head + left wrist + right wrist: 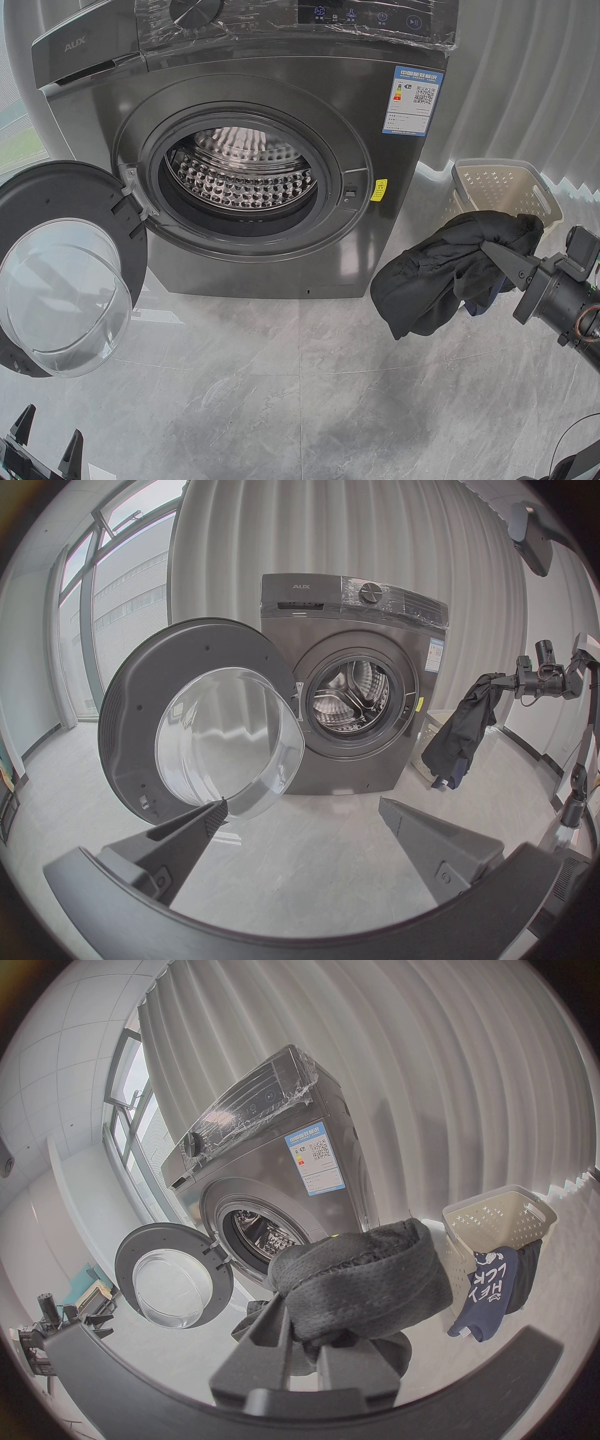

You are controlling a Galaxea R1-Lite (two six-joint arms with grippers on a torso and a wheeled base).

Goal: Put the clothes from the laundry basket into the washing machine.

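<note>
Black garment (pixel 437 275) hangs clamped in the right gripper (pixel 489 247), just beside the laundry basket (pixel 500 187) — carry it across to the washing machine (pixel 250 181), lifting its trailing folds over the drum rim.

We count one grey metal front-loading washing machine (pixel 350 94), carrying one round dark door with a clear domed window (pixel 62 194), one perforated steel drum (pixel 240 178), one round dark dial (pixel 195 11) and two stickers: one blue-and-white rectangular label (pixel 412 100), one small yellow tag (pixel 379 189). One cream perforated plastic laundry basket (pixel 503 184). Clothes: two for sure, one black fabric garment (pixel 437 275) and one navy T-shirt with white print (pixel 490 1291). A dark fold (pixel 528 1266) behind the navy one could be a third; we can't tell. Two dark two-finger grippers: left gripper (pixel 301 805), right gripper (pixel 487 250).
</note>
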